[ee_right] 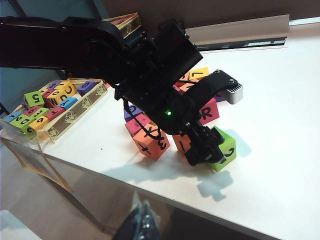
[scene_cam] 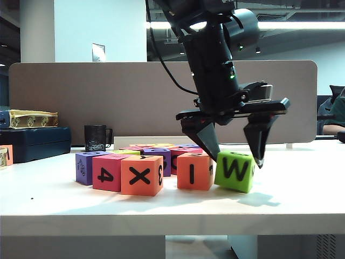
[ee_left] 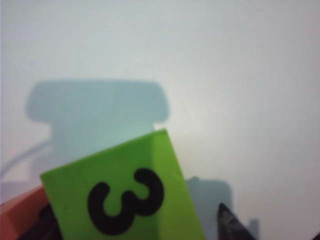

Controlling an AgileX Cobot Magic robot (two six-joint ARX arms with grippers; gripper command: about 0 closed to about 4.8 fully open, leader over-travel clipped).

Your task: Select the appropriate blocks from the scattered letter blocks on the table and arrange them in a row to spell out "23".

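Currently, you have the left hand (scene_cam: 234,154) lowered over the green block (scene_cam: 235,171), its two black, tapered, wedge-shaped fingers standing apart and straddling the cube. From the exterior view, one fingertip (scene_cam: 211,150) sits between the green block and the orange block (scene_cam: 194,171) marked "1", and the other hangs just past the green block's far edge. Whether either fingertip touches the foam you cannot tell.

Note the green block's form: a matte foam cube with crisp edges, showing a black "W" toward the exterior camera and a black "3" (ee_left: 126,201) on the face the left wrist view sees. It rests on the counter (scene_cam: 302,199), a smooth white slab with a thick front edge, and casts a soft shadow.

Beside the hand, toward the left arm's own side, you see a tight cluster of like cubes: the orange "1" block just beside the green one, then an orange "X" block (scene_cam: 141,175), a red "4" block (scene_cam: 110,172) and a purple block (scene_cam: 86,167), with more cubes packed behind them.

Farther off, you find a dark glossy mug (scene_cam: 96,137) and a brown partition panel (scene_cam: 70,97) with rounded corners. In the right wrist view, a shallow tray (ee_right: 75,112) holds more lettered cubes.

The right hand appears only at the bottom of the right wrist view; it is shut on nothing.
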